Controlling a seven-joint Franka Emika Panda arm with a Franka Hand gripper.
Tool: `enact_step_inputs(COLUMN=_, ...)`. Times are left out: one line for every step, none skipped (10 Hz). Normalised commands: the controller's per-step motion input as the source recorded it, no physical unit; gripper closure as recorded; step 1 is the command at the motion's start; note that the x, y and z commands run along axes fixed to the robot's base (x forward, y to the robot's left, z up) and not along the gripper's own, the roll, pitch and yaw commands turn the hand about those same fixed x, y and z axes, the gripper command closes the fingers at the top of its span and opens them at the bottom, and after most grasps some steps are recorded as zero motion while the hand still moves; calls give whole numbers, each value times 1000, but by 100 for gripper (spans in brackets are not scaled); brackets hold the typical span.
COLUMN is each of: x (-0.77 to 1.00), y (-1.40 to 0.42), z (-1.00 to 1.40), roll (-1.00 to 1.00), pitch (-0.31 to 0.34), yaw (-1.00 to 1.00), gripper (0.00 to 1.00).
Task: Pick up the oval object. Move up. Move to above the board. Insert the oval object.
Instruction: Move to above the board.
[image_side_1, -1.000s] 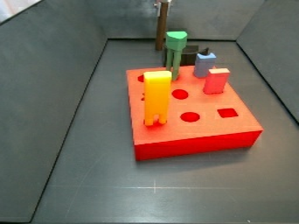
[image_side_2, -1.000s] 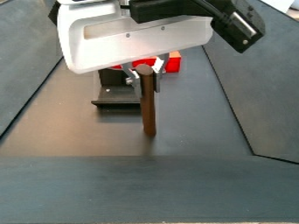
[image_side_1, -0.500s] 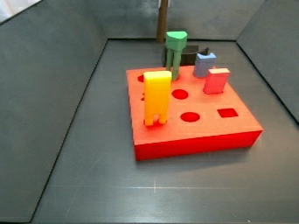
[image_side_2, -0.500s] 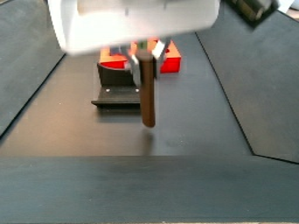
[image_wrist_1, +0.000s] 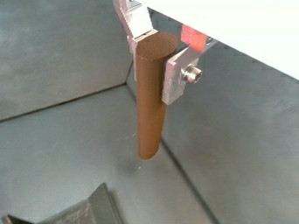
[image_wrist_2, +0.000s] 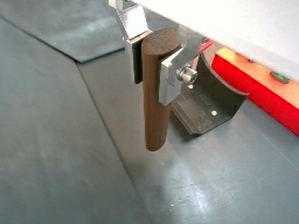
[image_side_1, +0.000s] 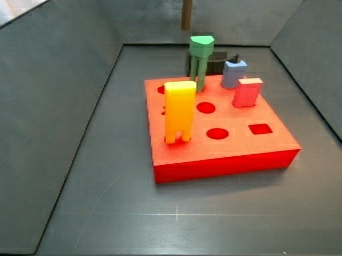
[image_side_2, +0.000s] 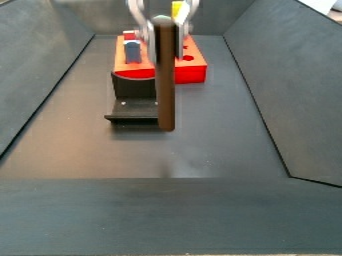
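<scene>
Looks like a robot test cell in a lab; dark grey floor, sloped grey walls on all sides; beyond the gripper (image_side_2: 158, 25) clamped on the oval object (image_side_2: 164, 75) sits the red board (image_side_1: 221, 140) of shaped holes; below and behind the gripper, the fixture (image_side_2: 132, 107) on its base plate; bright pegs on the board.

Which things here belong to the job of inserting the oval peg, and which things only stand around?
Belong to the job:
- oval object, held clear of the floor
- gripper, shut on it
- board

Only standing around:
- yellow-orange peg
- green peg
- pink-red peg
- fixture
</scene>
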Motion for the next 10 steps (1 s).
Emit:
enact_step_inputs(x=22, y=80, z=1000, roll=178, pitch=60, yaw=-70, gripper=100)
enact_step_inputs(x=26, y=69, z=1000, roll=115, pitch=96, yaw=-12, gripper=100)
enact_step_inputs(x=28, y=67, z=1000, roll=97, pitch=114, yaw=4, gripper=100)
enact_step_inputs(x=34, y=54, z=1000, roll=73, pitch=132, yaw=22, gripper=100)
enact_step_inputs(x=31, y=48, z=1000, roll=67, pitch=128, yaw=27, gripper=100)
enact_step_inputs(x=22, y=33, z=887, roll=59, pitch=112, yaw=36, gripper=100)
enact_step_inputs(x=13, y=23, z=722, roll=58, pitch=103, yaw=37, gripper=100)
enact_step_inputs(x=10, y=11, z=503, roll=57, pitch=97, yaw=38, gripper=100)
enact_step_inputs(x=10, y=8, z=393, roll=57, pitch=96, yaw=38, gripper=100)
enact_step_inputs(x=9, y=3, z=177, roll=59, pitch=100, yaw=35, gripper=100)
